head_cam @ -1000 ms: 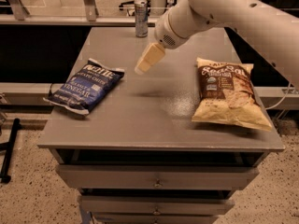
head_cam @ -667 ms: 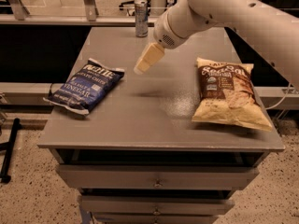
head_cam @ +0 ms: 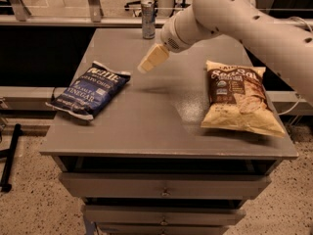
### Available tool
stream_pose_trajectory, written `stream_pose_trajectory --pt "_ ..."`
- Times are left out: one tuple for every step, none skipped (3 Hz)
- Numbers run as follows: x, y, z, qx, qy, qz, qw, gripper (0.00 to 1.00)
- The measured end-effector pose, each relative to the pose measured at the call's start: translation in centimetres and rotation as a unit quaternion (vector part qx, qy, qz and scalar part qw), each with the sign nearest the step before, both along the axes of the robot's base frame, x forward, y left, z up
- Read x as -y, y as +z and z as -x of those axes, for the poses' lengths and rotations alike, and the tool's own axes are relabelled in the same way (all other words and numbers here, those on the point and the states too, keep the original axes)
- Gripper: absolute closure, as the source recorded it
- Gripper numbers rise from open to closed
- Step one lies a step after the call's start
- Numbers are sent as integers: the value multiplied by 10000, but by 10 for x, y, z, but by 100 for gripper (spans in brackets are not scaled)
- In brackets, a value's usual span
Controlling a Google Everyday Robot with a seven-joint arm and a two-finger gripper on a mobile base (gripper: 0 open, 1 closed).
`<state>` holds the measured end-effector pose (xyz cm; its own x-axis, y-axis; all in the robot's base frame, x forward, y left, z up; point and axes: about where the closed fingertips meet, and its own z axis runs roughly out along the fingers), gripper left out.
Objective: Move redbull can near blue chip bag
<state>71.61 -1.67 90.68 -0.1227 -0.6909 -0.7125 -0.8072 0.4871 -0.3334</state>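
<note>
Hovering hand [head_cam: 145, 65] amid redbull can [head_cam: 147, 19], blue chip bag [head_cam: 90, 89], tan chip bag [head_cam: 239, 99]

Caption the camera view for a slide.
End effector hovers above the table between the blue bag and tan bag, the can upright at the far edge.

gripper [head_cam: 146, 64] hung above the table [head_cam: 161, 131], left of centre, toward the far edge. redbull can [head_cam: 147, 18] stood upright at the far edge, beyond the gripper and apart from it. arm [head_cam: 234, 13] crossed above the far right corner. blue chip bag [head_cam: 90, 89] lay flat at the left edge, one end overhanging. tan chip bag [head_cam: 239, 99] filled the right side. open lane ran between the bags to the near edge.
</note>
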Motion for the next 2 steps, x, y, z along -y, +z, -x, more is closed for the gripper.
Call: stream_pose_trajectory --pt "-3 -9 -53 296 -294 -294 9987 0" --pt "-6 -19 -151 693 -741 -943 9904 0"
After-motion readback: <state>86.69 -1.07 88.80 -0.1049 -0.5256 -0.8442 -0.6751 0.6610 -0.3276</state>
